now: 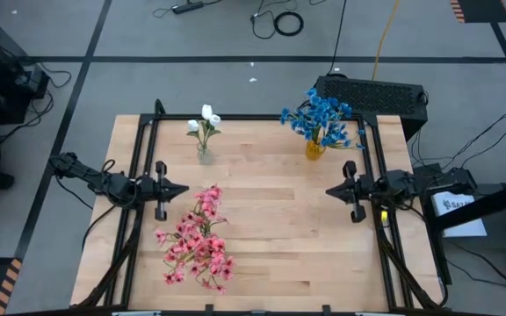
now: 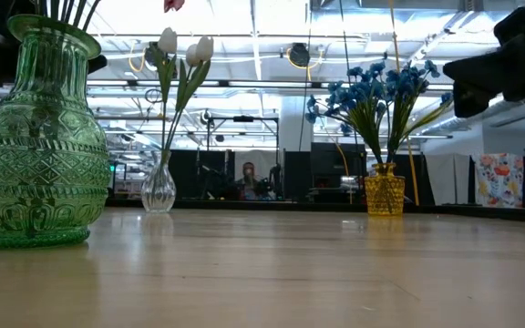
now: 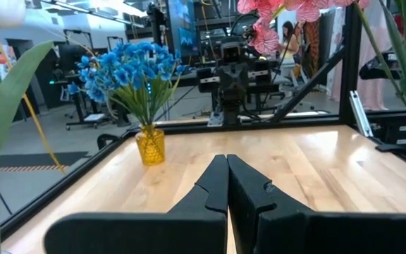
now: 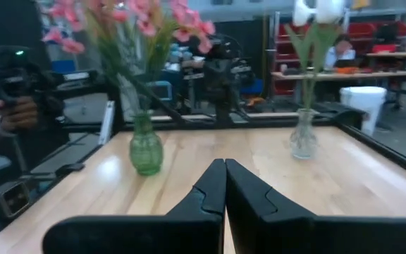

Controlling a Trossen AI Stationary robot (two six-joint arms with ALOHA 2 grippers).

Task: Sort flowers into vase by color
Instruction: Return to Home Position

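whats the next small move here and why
Probably just park both arms: pink flowers stand in the green vase, blue flowers in the yellow vase, white flowers in the clear vase, and the left claw and right claw are shut and empty.

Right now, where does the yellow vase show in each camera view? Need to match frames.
High view: the yellow vase stands at the table's far edge, on the right arm's side.
Low view: the vase is right of centre, far across the table.
Left wrist view: the vase is in view, on the table near its black edge rail.
Right wrist view: not in it.
Shared landmark: the blue flowers standing in it.
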